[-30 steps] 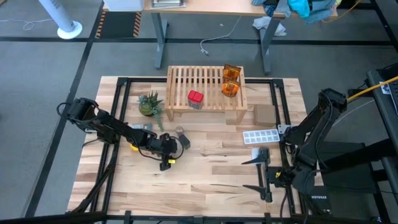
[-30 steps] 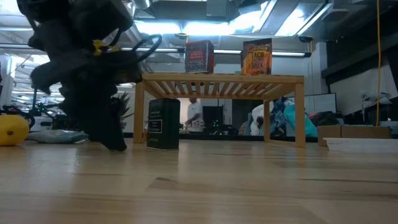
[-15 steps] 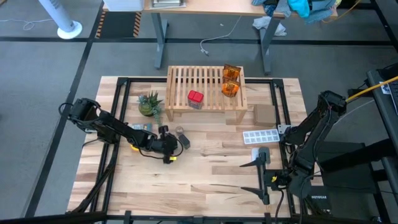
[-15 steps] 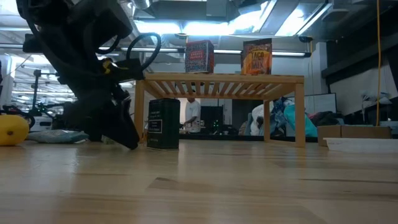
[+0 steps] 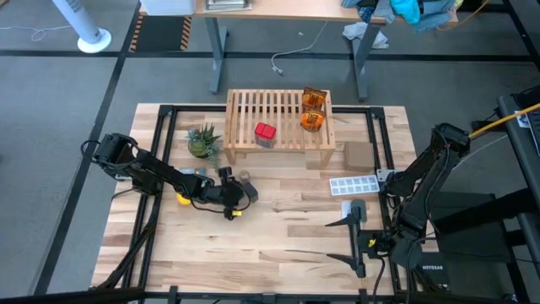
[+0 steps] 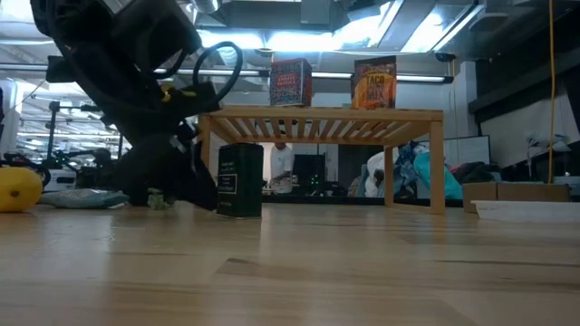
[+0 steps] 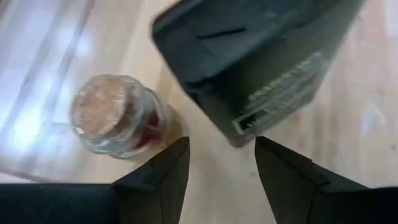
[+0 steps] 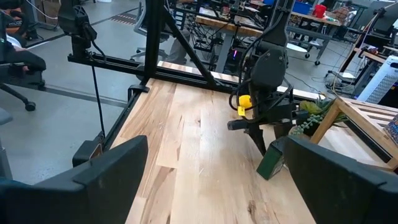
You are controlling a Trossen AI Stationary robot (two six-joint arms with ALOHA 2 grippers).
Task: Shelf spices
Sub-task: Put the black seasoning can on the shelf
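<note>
The light-wood shelf (image 5: 278, 118) stands at the far middle of the table. On its slats are the red tin (image 5: 265, 133) and two orange packets (image 5: 314, 99) (image 5: 312, 120). The dark grey box (image 7: 255, 56) stands upright on the table in front of the shelf, and the tiny clear corked jar (image 7: 115, 115) stands right beside it. My left gripper (image 7: 221, 168) is low over the table and open, its fingertips just short of the box and jar. In the low view the left gripper (image 6: 201, 192) is at the left side of the box (image 6: 239, 179). My right gripper (image 5: 339, 239) waits open near the table's right near corner.
A small green potted plant (image 5: 203, 140) stands left of the shelf. The yellow round toy (image 6: 18, 188) lies beside my left arm. A white ice-cube tray (image 5: 354, 184) and a brown cardboard box (image 5: 359, 154) sit right of the shelf. Bare wood lies between the two grippers.
My left gripper has moved toward the table's far edge and closer to the dark grey box and the jar, swinging its fingers round toward them. It has stayed low over the table. The box and jar have not moved.
</note>
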